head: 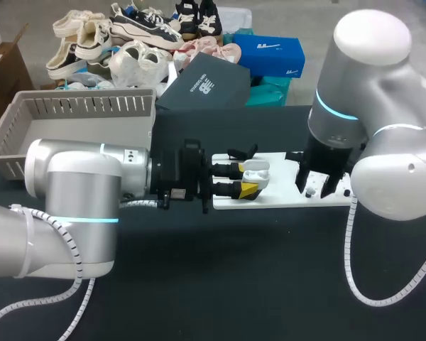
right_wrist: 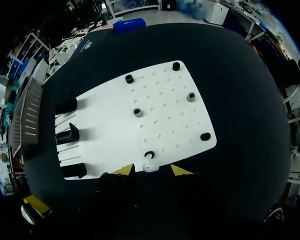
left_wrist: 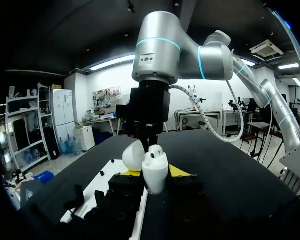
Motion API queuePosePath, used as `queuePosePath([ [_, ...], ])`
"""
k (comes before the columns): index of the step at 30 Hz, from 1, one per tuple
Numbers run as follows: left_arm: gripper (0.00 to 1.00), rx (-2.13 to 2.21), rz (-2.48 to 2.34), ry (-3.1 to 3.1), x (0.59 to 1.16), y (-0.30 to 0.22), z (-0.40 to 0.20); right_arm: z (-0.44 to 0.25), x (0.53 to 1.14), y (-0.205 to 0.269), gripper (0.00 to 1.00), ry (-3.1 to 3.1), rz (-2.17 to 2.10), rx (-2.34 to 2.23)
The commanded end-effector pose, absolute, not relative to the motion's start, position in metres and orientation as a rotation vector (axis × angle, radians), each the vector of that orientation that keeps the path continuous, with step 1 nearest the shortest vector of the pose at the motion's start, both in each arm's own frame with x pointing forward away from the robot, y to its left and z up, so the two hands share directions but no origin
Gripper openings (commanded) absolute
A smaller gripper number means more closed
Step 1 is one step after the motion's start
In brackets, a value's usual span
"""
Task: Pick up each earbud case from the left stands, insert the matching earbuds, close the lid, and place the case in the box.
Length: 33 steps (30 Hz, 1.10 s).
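- Bright, even light falls from overhead onto the black table (head: pixel 270 284), which swallows it and gives back almost no shine.
- Soft highlights ride the upper curves of the silver left arm (head: pixel 78 185) and right arm (head: pixel 369 78); a cyan band glows on each.
- Ahead of the right pincer (right_wrist: pixel 152 170), the white board (right_wrist: pixel 160 110) is the brightest patch, and its black pegs (right_wrist: pixel 67 135) throw faint grey shadows.
- The white earbud case (left_wrist: pixel 155 175), clamped in the left pincer (left_wrist: pixel 156 172), gleams; the pincer's body beneath sinks into deep shade.
- Far from either pincer, in both wrist views, the table's edges bow.
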<state>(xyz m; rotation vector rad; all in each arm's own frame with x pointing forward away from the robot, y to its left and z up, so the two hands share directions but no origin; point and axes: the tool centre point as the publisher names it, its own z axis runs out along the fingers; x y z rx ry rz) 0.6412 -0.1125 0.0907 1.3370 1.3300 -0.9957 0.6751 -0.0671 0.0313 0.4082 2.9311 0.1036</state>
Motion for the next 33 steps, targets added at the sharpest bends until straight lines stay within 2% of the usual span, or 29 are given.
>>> queuePosePath([
  [1,0.0,1.331,-0.99,1.33,0.639,-0.113,0.09,0.029,0.677,-0.067,0.4,2.932,0.108,0.418],
  [12,0.0,1.331,-0.99,1.33,0.639,-0.113,0.09,0.023,0.681,-0.067,0.37,2.94,0.119,0.448],
  [22,0.0,1.331,-0.99,1.33,0.639,-0.113,0.09,0.019,0.685,-0.066,0.3,2.948,0.119,0.459],
  [28,0.0,1.331,-0.99,1.33,0.639,-0.113,0.09,0.019,0.686,-0.066,0.16,2.95,0.117,0.46],
  [29,0.0,1.331,-0.99,1.33,0.639,-0.113,0.09,0.019,0.687,-0.067,0.0,2.951,0.119,0.461],
  [33,0.0,1.331,-0.99,1.33,0.639,-0.113,0.09,0.02,0.687,-0.067,0.0,2.954,0.124,0.459],
])
